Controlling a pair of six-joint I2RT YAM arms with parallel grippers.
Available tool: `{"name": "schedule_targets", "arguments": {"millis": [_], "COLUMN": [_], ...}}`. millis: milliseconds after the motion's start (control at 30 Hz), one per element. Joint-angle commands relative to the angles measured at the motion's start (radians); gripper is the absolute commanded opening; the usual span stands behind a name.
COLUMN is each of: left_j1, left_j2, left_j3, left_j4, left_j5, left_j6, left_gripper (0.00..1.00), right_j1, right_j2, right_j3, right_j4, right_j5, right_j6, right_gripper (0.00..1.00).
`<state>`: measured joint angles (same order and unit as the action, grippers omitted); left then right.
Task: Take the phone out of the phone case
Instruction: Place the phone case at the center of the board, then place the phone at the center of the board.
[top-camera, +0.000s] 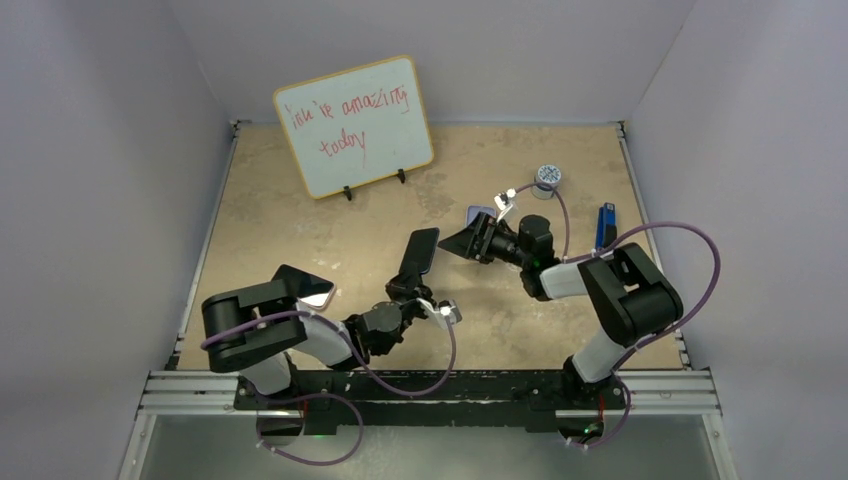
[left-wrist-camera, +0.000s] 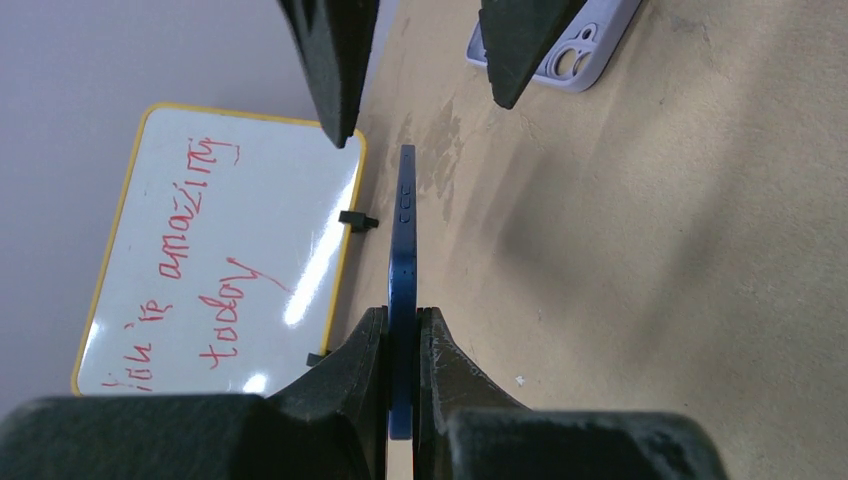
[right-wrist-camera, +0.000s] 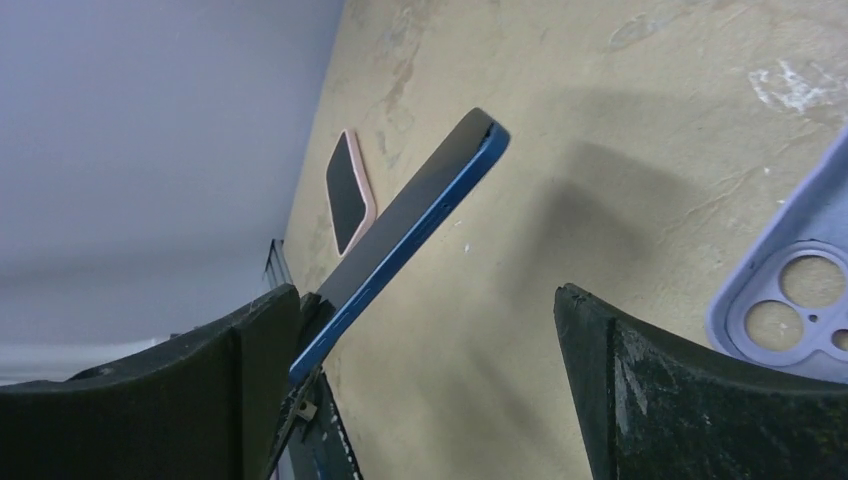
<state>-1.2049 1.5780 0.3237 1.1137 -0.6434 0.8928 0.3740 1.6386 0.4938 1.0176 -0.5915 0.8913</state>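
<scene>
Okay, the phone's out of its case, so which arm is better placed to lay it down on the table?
Left. The left gripper is shut on the blue phone, holding it raised above the table. The right gripper stands open and empty near the lavender case.

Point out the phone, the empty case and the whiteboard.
phone (top-camera: 420, 250), top view, middle of its dark face.
case (right-wrist-camera: 832, 205), right wrist view, panel beside camera cutout.
whiteboard (top-camera: 355, 125), top view, writing surface.
</scene>
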Motion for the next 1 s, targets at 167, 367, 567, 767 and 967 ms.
{"name": "schedule_targets", "arguments": {"millis": [167, 367, 567, 767, 967], "left_j1": [-0.005, -0.014, -0.040, -0.077, -0.088], "left_j2": [0.068, 0.097, 0.243, 0.395, 0.387], "left_j3": [0.063, 0.066, 0.083, 0.147, 0.156], "left_j4": [0.262, 0.308, 0.516, 0.667, 0.667], "left_j5": [-0.020, -0.015, -0.051, -0.109, -0.103], "left_j6": [0.114, 0.155, 0.314, 0.458, 0.420], "left_gripper": [0.00, 0.00, 0.00, 0.00, 0.00], "right_j1": [0.015, 0.041, 0.048, 0.048, 0.049], "right_j2": [0.070, 0.088, 0.101, 0.137, 0.176], "right_j3": [0.019, 0.022, 0.013, 0.015, 0.027], "right_j4": [0.212, 0.243, 0.299, 0.341, 0.373], "right_j5": [-0.075, -0.073, -0.080, -0.093, -0.120], "right_j6": [0.103, 0.101, 0.132, 0.171, 0.208], "right_gripper": [0.99, 0.92, 0.68, 0.63, 0.54]}}
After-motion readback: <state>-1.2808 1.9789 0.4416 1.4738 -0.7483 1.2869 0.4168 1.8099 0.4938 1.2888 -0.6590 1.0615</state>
